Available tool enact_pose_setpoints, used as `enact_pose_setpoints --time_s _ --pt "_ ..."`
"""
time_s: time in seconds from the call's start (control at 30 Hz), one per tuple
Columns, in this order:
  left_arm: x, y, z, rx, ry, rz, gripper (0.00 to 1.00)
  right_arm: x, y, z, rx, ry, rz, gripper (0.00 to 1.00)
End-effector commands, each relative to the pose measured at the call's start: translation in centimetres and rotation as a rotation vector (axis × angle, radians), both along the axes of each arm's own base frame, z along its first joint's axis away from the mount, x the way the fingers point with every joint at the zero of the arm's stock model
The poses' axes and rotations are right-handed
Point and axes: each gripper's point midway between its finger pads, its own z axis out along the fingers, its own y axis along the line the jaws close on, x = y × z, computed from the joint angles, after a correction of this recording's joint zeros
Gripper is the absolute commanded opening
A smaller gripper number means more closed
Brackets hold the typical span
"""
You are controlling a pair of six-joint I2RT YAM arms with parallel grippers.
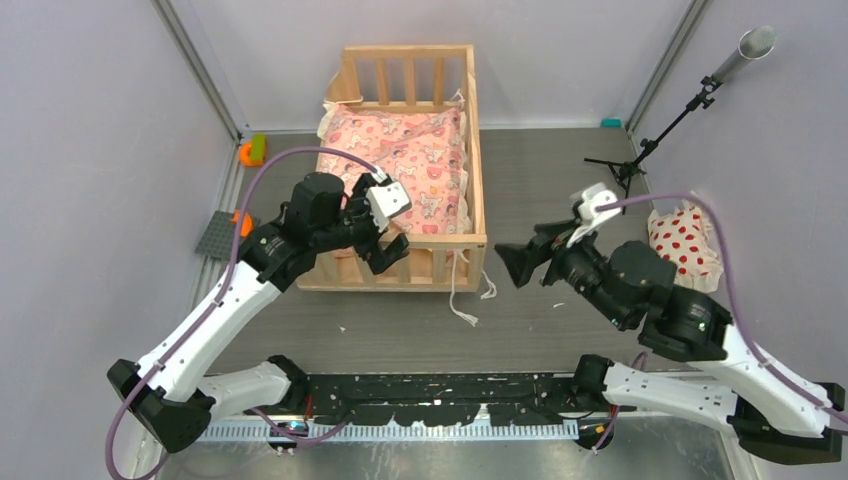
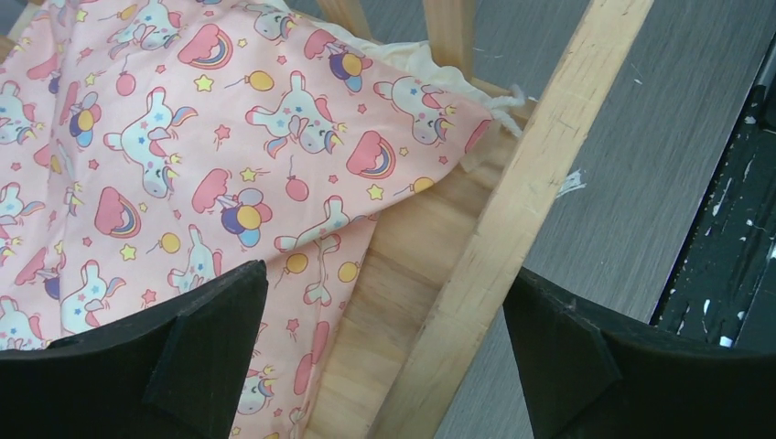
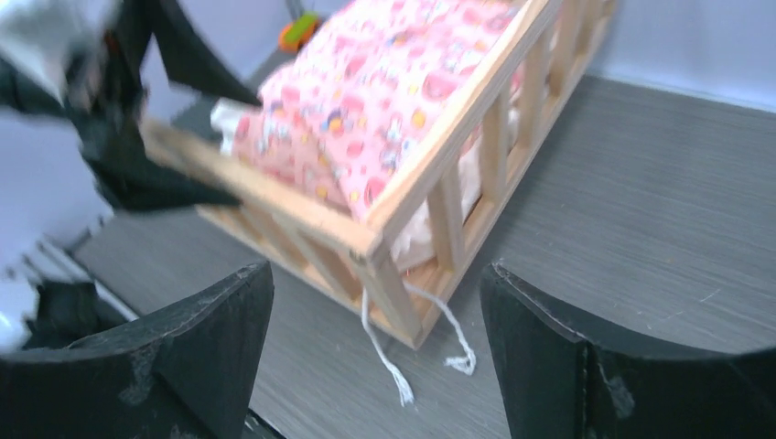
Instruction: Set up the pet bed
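At the far left corner of the dark grey wood-grain table (image 1: pixel 560 180) I can see a small orange toy (image 1: pixel 251 152). A flat grey studded plate (image 1: pixel 215 236) lies further along the left edge.

My left gripper (image 1: pixel 388 252) is over the near rail of the light wooden, slatted, crib-like pet bed (image 1: pixel 474 140). Its fingers are spread apart and straddle that rail. One is above the pink cartoon-print cushion (image 1: pixel 400 160) and the other is outside the frame, over the table. I cannot tell whether either finger touches the wood.

The bed stands left of centre, its head end near the far edge. The cushion lies inside it, and the left wrist view shows a strip of bare plank base between the cushion's near end and the rail. Cream ties (image 1: pixel 462 300) trail out at the bed's near right corner onto the table.

My right gripper (image 1: pixel 510 265) hangs just right of that corner, spread wide and holding nothing, apart from the frame.

Towards the far right corner stands a black tripod stand with a grey tube (image 1: pixel 650 140). A small white pillow with red dots (image 1: pixel 683 245) lies at the right edge, well apart from the bed.
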Motion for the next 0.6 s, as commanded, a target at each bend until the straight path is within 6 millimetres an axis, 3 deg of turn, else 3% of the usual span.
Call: enact_pose_setpoints --time_s 0.0,0.07,0.1,0.17,0.27,0.37,0.57 --pt "2.7 2.1 4.7 -0.063 -0.173 0.159 1.00 2.3 -1.7 4.7 0.043 0.079 -0.234 0.89" --pt "2.4 2.1 5.6 -0.085 -0.182 0.155 1.00 4.0 -1.1 5.7 -0.034 0.104 -0.319 0.91" --pt "2.1 2.0 6.1 -0.095 -0.185 0.144 1.00 5.4 -0.5 5.1 -0.090 0.138 -0.386 0.91" --pt "1.1 1.8 7.0 -0.123 -0.186 0.109 1.00 8.1 0.5 5.4 -0.065 0.221 -0.432 0.91" --pt "-1.6 0.8 8.0 -0.170 -0.189 -0.029 1.00 13.6 1.4 3.4 -0.016 0.377 -0.451 0.91" --pt "-4.9 0.2 8.3 -0.203 -0.173 -0.179 1.00 18.6 1.5 1.5 -0.046 0.426 -0.510 0.91" --pt "-8.6 0.5 8.8 -0.272 -0.145 -0.264 1.00 24.4 2.9 -1.5 -0.074 0.492 -0.523 0.91"
